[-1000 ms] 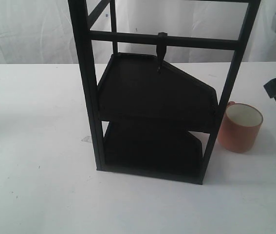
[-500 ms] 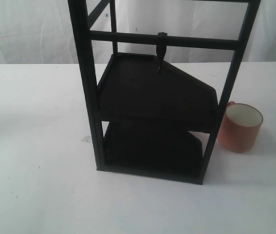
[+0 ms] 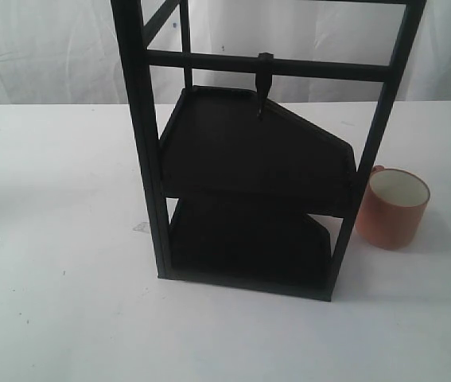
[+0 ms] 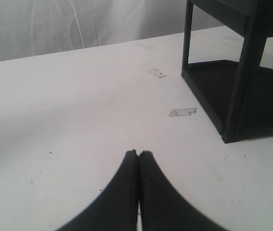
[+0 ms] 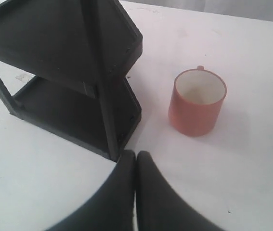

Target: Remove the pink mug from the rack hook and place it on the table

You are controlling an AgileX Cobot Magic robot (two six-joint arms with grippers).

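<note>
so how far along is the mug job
It looks done. The mug stands upright on the table beside the rack, and the hook is bare. Nothing is in hand: the left gripper and right gripper are both shut, empty and apart from the mug. Nothing of the task seems left.

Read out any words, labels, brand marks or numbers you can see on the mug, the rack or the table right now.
None: no words, numbers or logos can be read in any view.
pink mug: plain outside, plain white inside.
black rack: bare metal, no plate or sticker visible.
table: only specks and clear tape scraps, with no print that I can make out.
</note>
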